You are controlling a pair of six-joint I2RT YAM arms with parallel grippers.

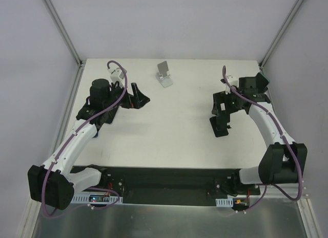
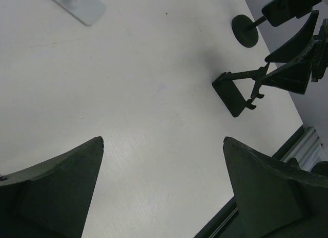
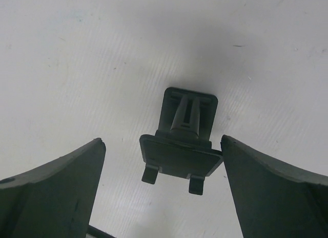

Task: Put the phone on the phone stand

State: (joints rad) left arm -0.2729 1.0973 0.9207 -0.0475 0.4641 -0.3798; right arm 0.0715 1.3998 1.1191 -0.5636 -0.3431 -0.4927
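Two grippers, both spread wide: right gripper (image 3: 163,141) above black phone stand (image 3: 180,156); left gripper (image 2: 163,139) over white table (image 1: 174,125); white phone stand (image 1: 164,74) beyond.

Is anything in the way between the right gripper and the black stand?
No, nothing visible. The right gripper is open and points straight at the black stand, with only open space between them.
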